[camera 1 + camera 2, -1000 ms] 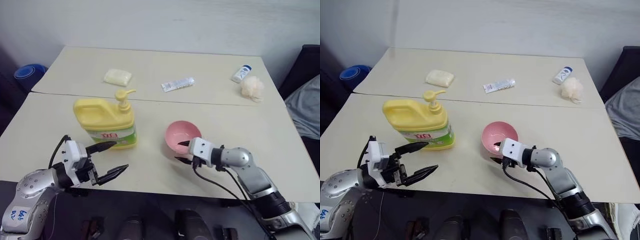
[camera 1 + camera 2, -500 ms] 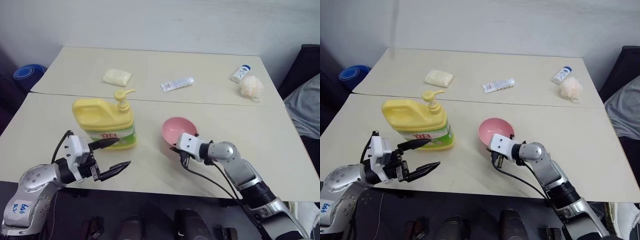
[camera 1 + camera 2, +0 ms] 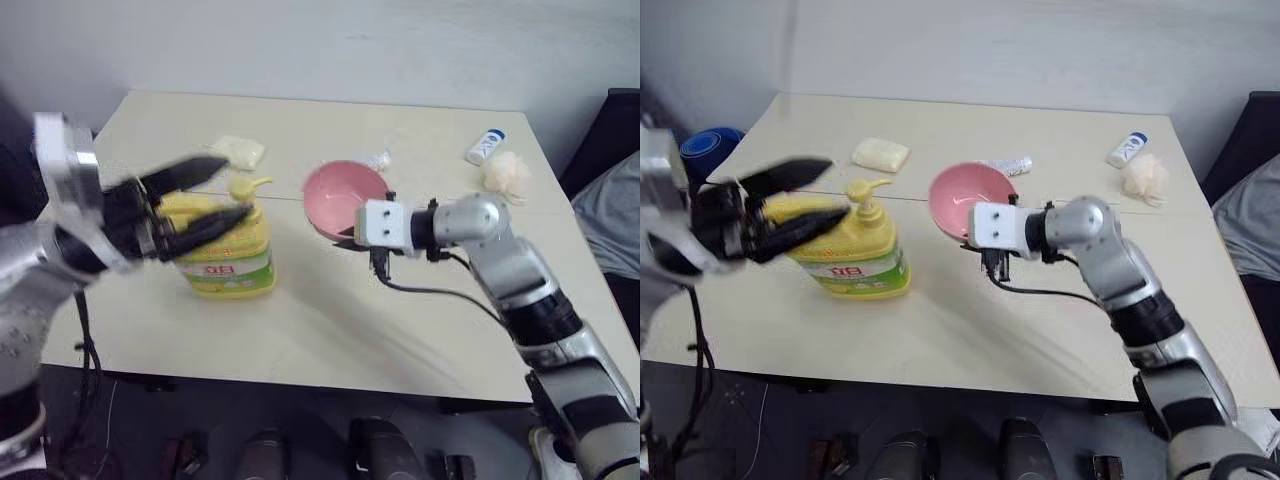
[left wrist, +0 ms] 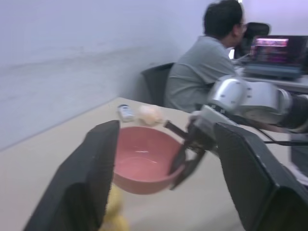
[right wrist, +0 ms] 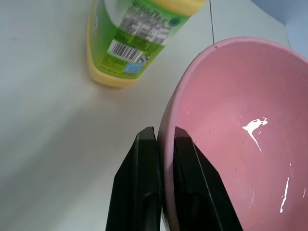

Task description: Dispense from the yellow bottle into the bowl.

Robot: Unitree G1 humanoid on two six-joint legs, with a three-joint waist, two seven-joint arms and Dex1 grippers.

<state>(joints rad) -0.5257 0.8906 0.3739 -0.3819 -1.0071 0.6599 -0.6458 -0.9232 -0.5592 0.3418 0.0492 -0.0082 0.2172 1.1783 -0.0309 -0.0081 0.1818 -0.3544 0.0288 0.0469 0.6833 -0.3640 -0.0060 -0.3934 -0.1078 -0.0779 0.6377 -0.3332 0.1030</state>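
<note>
The yellow bottle (image 3: pixel 228 256) stands on the near table, its pump spout (image 3: pixel 247 187) turned to the right. My left gripper (image 3: pixel 838 190) is raised beside the pump, above the bottle's handle side, open with nothing between its fingers. The pink bowl (image 3: pixel 343 196) hangs tilted in the air just right of the bottle. My right gripper (image 5: pixel 163 144) is shut on its rim, one finger inside and one outside. White streaks (image 5: pixel 254 129) mark the bowl's inside. The left wrist view looks across at the bowl (image 4: pixel 140 162) and the right gripper (image 4: pixel 186 153).
On the far table lie a pale soap-like block (image 3: pixel 238 150), a white tube (image 3: pixel 379 160) partly behind the bowl, a small white bottle (image 3: pixel 483 146) and a cream puff (image 3: pixel 505 175). A person (image 4: pixel 207 72) sits at a desk beyond the table's right end.
My right gripper shut on the bowl's rim and lifted it off the table, up and toward the bottle. My left arm rose from the table's front edge to pump height.
</note>
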